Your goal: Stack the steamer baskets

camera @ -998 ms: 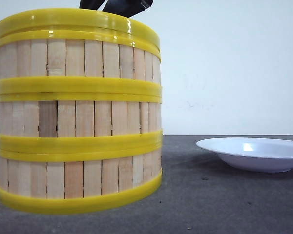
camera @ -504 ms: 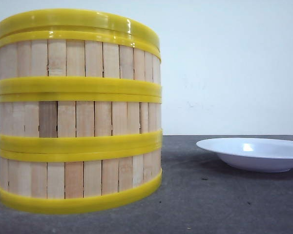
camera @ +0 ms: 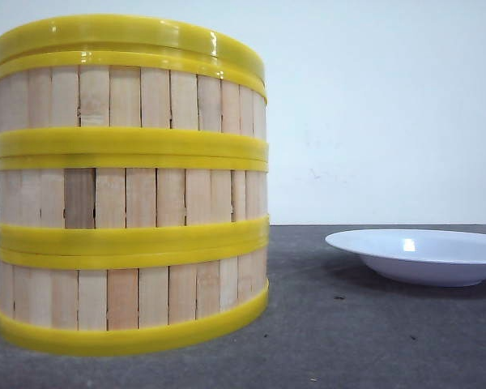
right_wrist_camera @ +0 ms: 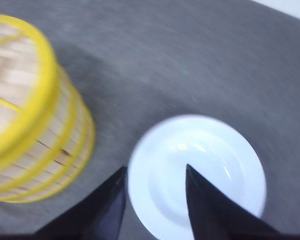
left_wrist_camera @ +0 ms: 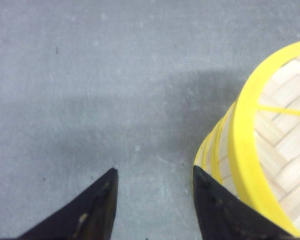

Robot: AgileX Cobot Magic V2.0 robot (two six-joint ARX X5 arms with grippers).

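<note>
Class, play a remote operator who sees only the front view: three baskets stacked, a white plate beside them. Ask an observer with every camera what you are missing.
Operator: Is the top basket empty?
Observer: Yes. The left wrist view shows, at its right edge, the woven floor inside the top basket.
Operator: Where are the grippers?
Observer: The left gripper is open over bare table beside the stack.
Operator: And the right?
Observer: The right gripper is open above the plate.
</note>
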